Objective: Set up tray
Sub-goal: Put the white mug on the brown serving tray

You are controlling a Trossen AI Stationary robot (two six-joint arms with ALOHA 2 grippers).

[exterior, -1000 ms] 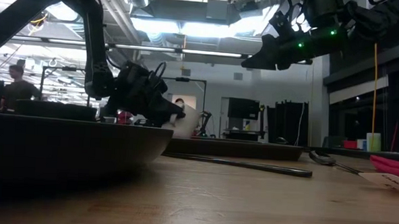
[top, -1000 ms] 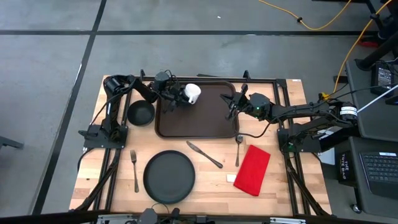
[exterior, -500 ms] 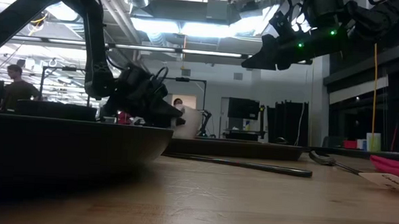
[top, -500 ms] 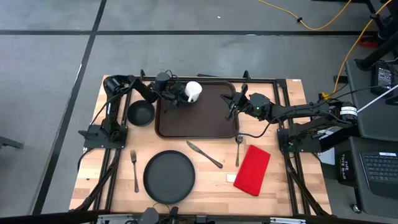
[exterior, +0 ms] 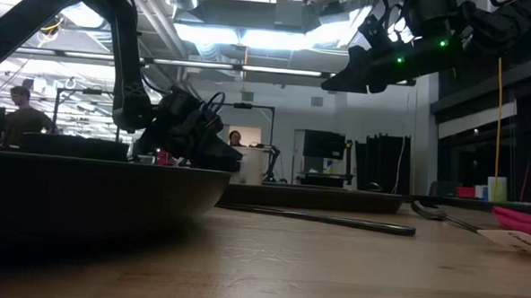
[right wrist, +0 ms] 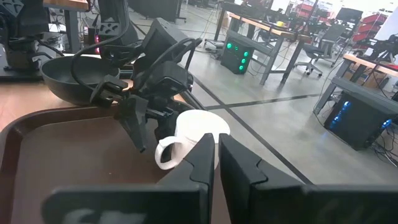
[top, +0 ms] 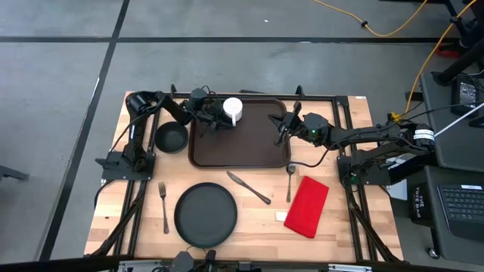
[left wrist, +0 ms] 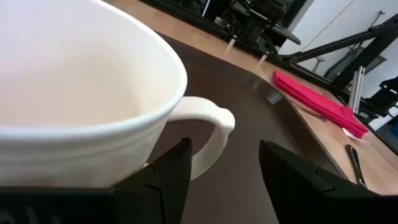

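The dark brown tray point(top: 242, 147) lies at the table's far middle. A white cup point(top: 232, 110) stands upright on its base in the tray's far left corner. My left gripper point(top: 218, 119) is open just left of the cup. In the left wrist view the cup's handle point(left wrist: 211, 127) lies between its two fingers. The right wrist view shows that gripper point(right wrist: 140, 127) beside the cup point(right wrist: 199, 134). My right gripper point(top: 281, 130) is shut and hangs in the air over the tray's right rim, well above the table in the low view point(exterior: 336, 83). My left gripper point(left wrist: 224, 146) comes level from the table's left, and its open fingers point(left wrist: 171, 171) stand on either side of the cup's handle point(left wrist: 214, 118). Whether a finger touches the handle or the cup's wall, I cannot tell. The cup rests on the tray point(left wrist: 249, 93).
A black bowl point(top: 172, 137) sits left of the tray. Nearer the front lie a fork point(top: 163, 205), a round black plate point(top: 206, 214), a knife point(top: 248, 187), a spoon point(top: 290, 181) and a red napkin point(top: 308, 205). A person shows in the room behind point(exterior: 20, 111).
The cup was tipped a second ago, with its side showing from above. It has turned upright and now stands on the tray's far left corner, its round mouth facing up. My left gripper has shifted slightly with it.
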